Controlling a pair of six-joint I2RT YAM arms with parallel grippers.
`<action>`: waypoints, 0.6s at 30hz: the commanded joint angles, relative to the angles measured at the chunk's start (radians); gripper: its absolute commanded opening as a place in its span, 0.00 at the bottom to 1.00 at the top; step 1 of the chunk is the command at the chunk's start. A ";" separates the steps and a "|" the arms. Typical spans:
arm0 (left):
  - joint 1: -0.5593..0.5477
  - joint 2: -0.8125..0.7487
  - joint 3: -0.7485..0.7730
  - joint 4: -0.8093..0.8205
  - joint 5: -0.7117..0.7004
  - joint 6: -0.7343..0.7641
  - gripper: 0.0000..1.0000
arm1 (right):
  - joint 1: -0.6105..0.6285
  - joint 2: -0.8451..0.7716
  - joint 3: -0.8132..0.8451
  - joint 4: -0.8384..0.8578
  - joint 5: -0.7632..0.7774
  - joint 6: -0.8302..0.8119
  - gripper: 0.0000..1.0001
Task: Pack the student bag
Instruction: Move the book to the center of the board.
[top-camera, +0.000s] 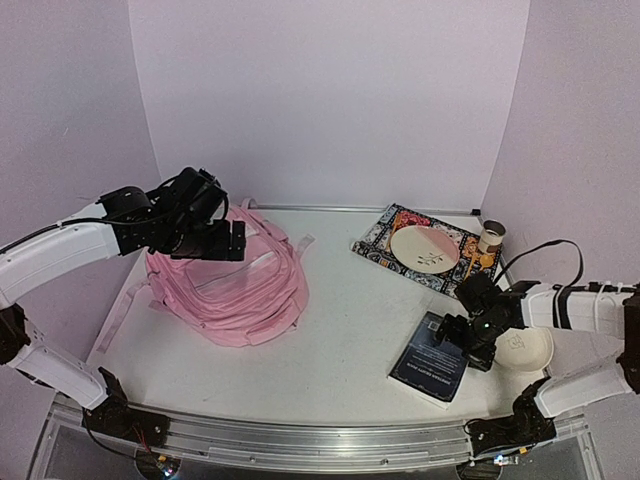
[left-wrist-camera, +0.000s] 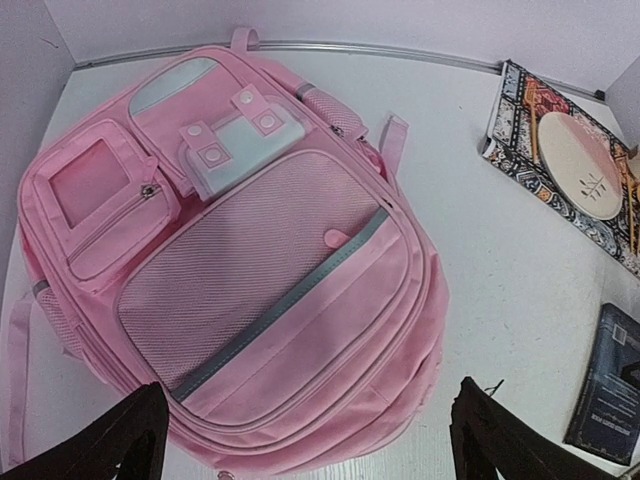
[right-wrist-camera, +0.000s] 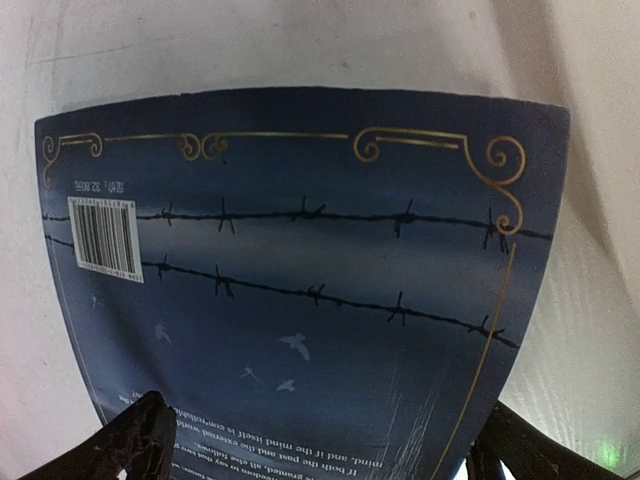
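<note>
I see the student bag (top-camera: 228, 285) lying flat, front pockets up, at about nine o'clock on the table (top-camera: 345, 300). My left gripper (top-camera: 226, 240) hangs above the bag's twelve-o'clock part, fingers spread wide with nothing between them. At four o'clock a dark blue book (top-camera: 436, 358) lies back cover up. My right gripper (top-camera: 472, 335) hovers over it, jaws fully apart, gripping nothing. A plate (top-camera: 424, 248) sits on a patterned mat (top-camera: 382, 236) at two o'clock.

The student bag (top-camera: 228, 280) lies left — book (top-camera: 432, 358) front right, plate (top-camera: 424, 248) on mat (top-camera: 380, 238) behind.
</note>
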 joint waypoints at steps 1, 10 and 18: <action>0.005 -0.010 0.005 0.043 0.078 -0.021 0.99 | 0.053 0.039 0.035 0.085 -0.079 0.032 0.98; 0.004 0.037 0.018 0.052 0.220 -0.049 0.94 | 0.286 0.254 0.192 0.290 -0.096 0.205 0.98; -0.019 0.070 0.005 0.061 0.303 -0.085 0.90 | 0.375 0.459 0.459 0.338 -0.179 0.097 0.98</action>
